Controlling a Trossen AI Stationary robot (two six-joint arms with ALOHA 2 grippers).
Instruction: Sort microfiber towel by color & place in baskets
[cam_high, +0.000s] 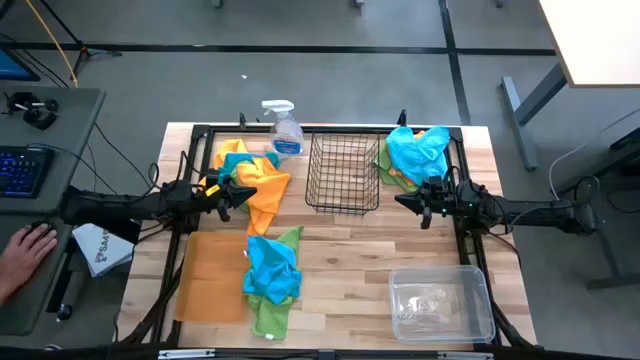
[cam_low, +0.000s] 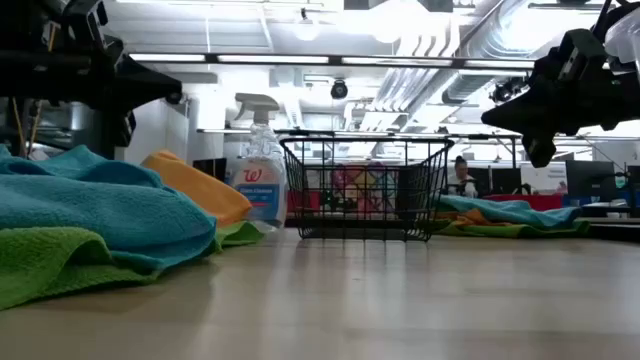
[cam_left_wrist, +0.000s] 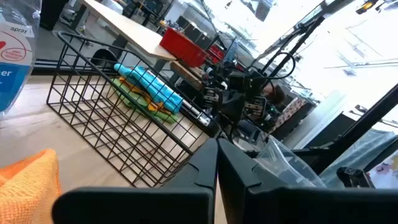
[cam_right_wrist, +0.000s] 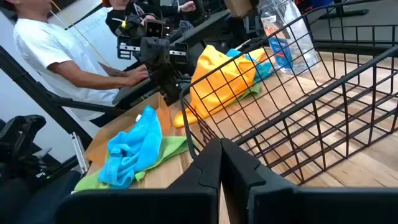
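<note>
Left gripper: the left gripper (cam_high: 248, 190) hangs above the table, its two dark fingers (cam_left_wrist: 208, 171) pressed together with nothing between them.
Right gripper: the right gripper (cam_high: 405, 201) hovers at the right side of the basket, fingers likewise closed and empty.
Orange towel: a soft orange microfiber towel (cam_high: 262, 185) lies crumpled just beside and under the left gripper's tip, with a second bright yellow-orange fold behind it.
Middle pile: a bright blue microfiber towel (cam_high: 272, 265) lies bunched on a lime green microfiber towel (cam_high: 270, 312), near the left gripper, toward the table's front edge.
Far pile: another blue towel (cam_high: 417, 150) on green and orange cloth sits just beyond the right gripper.
Containers: the black wire-mesh square basket (cam_high: 343, 173) stands between the two grippers; the flat orange-brown tray (cam_high: 212, 278) lies near the left one; the clear plastic rectangular tub (cam_high: 441, 303) lies near the right one. All look empty.
Other: a clear spray bottle (cam_high: 284, 128) stands to the left of the basket.
Handling: the cloths look light, limp and grippy; they will likely drape and drag neighbours. A raised ridge or fold at a pile's top seems the best pinch point.
</note>
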